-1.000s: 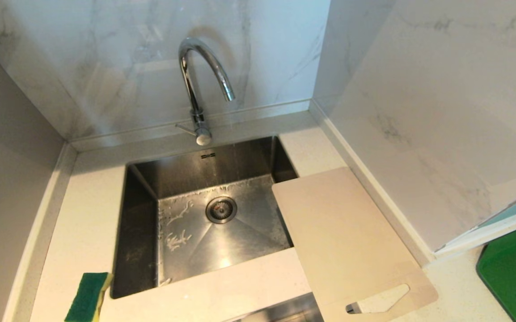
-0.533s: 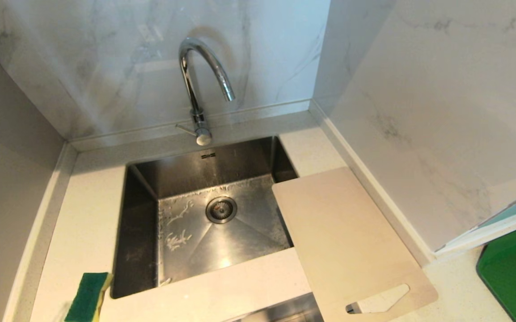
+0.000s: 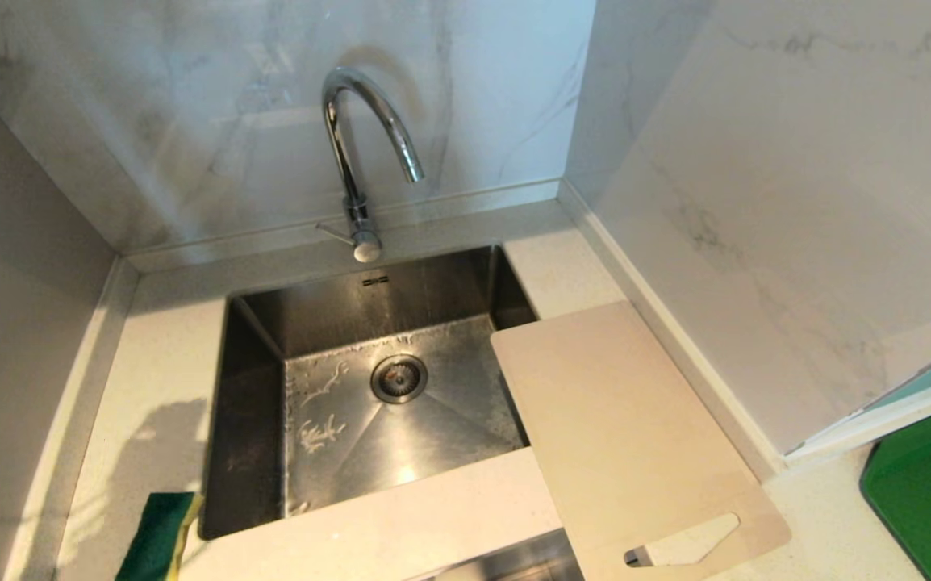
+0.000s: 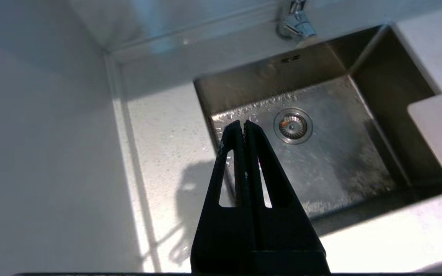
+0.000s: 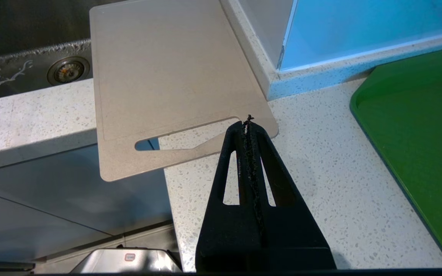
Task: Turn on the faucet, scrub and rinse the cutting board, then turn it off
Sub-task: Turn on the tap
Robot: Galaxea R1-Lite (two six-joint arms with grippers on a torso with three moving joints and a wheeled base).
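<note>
While the faucet (image 3: 356, 153) stands upright at the back edge of the sink (image 3: 256, 420), its curved spout arching over the basin and its thin side lever pointing toward the robot's left, no water shows running from it. The cutting board (image 3: 627, 436) lies flat on the bench (image 3: 151, 387) to the right of the sink, its far corner overhanging the basin and its slotted handle end jutting past the bench's front edge. In the basin, the round drain (image 3: 398, 378) sits near the middle, with pale streaks on the steel floor beside it. A green and yellow sponge (image 3: 160, 537) rests at the sink's near left corner, partly under a shadow that falls across the bench there.

The left end effector (image 4: 243, 123) hangs above the sink's left rim, fingers pressed together and empty, seen only in the left wrist view. The right end effector (image 5: 248, 123) hovers over the bench just beside the board's handle end, fingers likewise together with nothing between them. A bright green mat (image 3: 929, 492) lies on the bench well to the right, beyond a marble wall (image 3: 796, 202).
</note>
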